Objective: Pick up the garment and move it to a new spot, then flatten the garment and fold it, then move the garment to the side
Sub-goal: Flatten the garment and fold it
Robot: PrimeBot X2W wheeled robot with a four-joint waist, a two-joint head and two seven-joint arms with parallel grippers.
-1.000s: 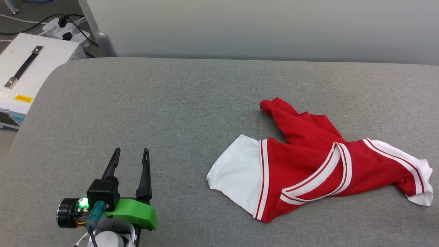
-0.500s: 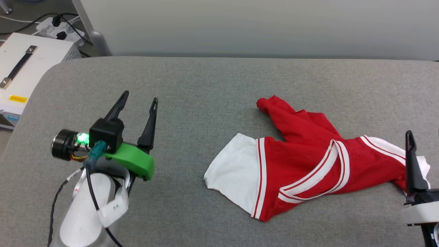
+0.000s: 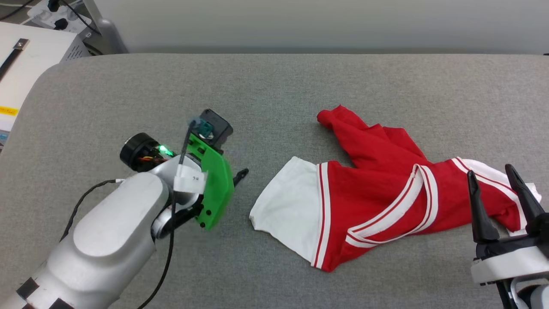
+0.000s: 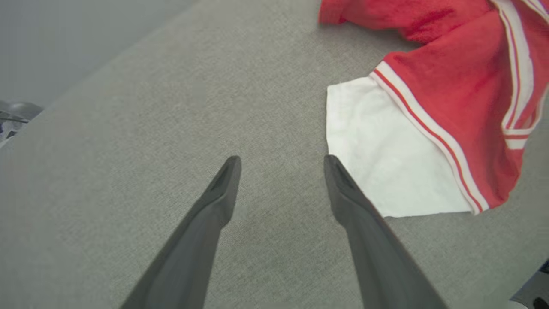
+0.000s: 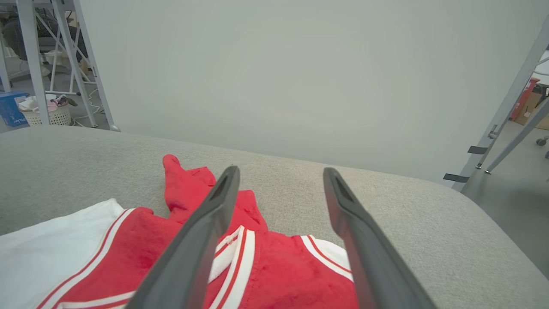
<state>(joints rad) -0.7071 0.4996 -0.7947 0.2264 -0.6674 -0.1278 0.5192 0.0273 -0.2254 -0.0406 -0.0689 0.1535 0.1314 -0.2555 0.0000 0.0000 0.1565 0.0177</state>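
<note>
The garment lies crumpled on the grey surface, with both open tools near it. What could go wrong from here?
The garment is bunched, with layers lying over each other; a pinch may catch several layers and lift it twisted.
The left tool is open over bare grey surface beside the white sleeve; closing there would probably miss the cloth.
The right tool is open by the other sleeve; grasping only that end could drag the rest.
</note>
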